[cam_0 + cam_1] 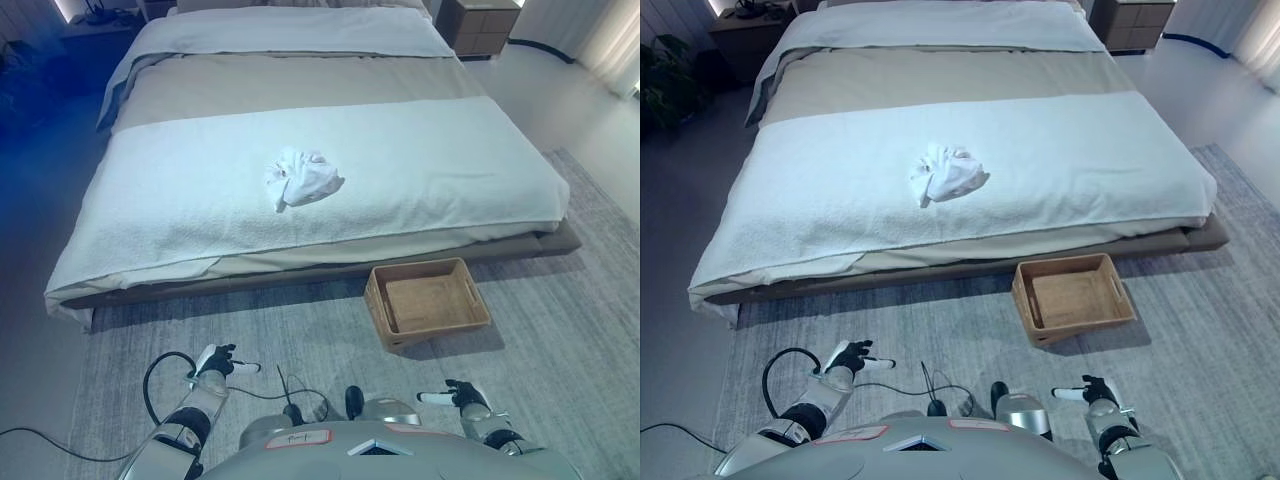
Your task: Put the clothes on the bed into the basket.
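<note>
A crumpled white garment (301, 177) lies in a heap near the middle of the bed (180, 200), on the pale blanket. A shallow woven basket (427, 303) stands on the rug below the bed's foot edge, to the right; nothing shows inside it. My left hand (219, 362) hovers low over the rug at the lower left, fingers relaxed and holding nothing. My right hand (458, 396) is at the lower right, also open, well short of the basket and the garment.
A grey rug (560, 380) covers the floor in front of the bed. A wooden nightstand (480, 25) stands at the far right of the bed's head. Bare floor runs along the bed's left side.
</note>
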